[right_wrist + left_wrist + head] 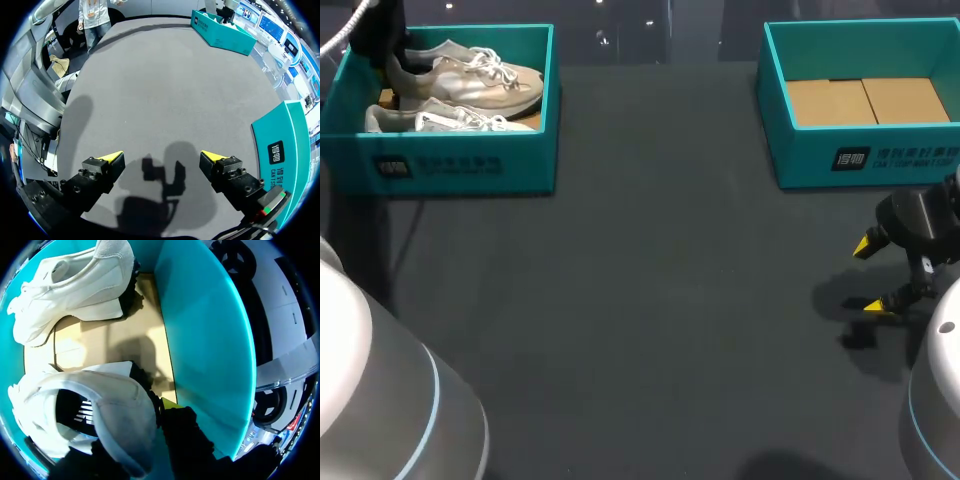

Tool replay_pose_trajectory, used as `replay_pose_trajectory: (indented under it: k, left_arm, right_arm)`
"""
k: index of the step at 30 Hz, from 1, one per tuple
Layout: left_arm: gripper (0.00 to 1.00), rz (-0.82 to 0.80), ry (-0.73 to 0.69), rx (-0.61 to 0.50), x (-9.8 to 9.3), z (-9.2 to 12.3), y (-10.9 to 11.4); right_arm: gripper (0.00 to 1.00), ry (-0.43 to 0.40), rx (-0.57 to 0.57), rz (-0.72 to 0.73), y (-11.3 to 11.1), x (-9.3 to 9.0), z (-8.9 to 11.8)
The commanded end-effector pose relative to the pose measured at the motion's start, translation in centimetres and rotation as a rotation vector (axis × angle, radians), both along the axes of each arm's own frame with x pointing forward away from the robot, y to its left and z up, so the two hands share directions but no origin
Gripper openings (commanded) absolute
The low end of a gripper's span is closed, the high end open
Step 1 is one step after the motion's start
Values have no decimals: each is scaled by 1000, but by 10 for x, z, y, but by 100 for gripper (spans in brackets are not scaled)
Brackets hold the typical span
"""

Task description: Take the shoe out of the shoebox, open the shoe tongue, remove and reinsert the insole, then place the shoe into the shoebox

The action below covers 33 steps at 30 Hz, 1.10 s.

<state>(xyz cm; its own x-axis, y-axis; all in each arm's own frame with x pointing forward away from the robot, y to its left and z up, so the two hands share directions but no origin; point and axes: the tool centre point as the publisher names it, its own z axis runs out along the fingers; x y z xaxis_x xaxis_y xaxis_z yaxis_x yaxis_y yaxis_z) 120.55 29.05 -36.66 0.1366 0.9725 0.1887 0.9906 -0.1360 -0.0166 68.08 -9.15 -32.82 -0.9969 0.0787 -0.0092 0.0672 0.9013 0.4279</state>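
White shoe point(107, 412) blocks near view; shoebox point(210, 340) wall partly cropped.

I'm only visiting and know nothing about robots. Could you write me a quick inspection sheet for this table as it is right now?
Surface: dark grey matte table, no spills seen.
Job's things: far pale lace-up shoe and near pale lace-up shoe lie in the left teal cardboard shoebox; the right teal cardboard shoebox shows only its brown floor.
Clutter: nothing seen.
Grippers: left gripper is inside the left shoebox at a shoe's heel; right gripper is open over the table, holding nothing.
Cables: pale cable beside the left arm.
Surroundings: nothing seen reaching over the table.
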Motion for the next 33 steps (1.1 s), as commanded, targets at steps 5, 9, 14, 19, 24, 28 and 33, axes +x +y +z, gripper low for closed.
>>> replay_pose_trajectory:
  k: [5,9,14,19,24,28,33]
  left_arm:
    - [0,0,10,4,12,-4,-2]
    - [4,-6,2,13,12,-6,-3]
    - [24,-11,1,15,11,-7,-3]
    - [53,-16,-2,6,7,-1,-2]
    - [91,-18,-3,-3,1,6,-4]
    - [96,-13,-19,-21,-7,20,-7]
    - [95,-41,-36,-46,-27,50,-17]
  right_arm:
    - [100,-2,-3,-1,0,-2,0]
    - [100,-2,-3,-1,0,-2,0]
    - [100,-2,-3,-1,0,-2,0]
    - [100,-2,-3,-1,0,-2,0]
    - [100,-2,-3,-1,0,-2,0]
    - [100,-2,-3,-1,0,-2,0]
    - [100,-2,-3,-1,0,-2,0]
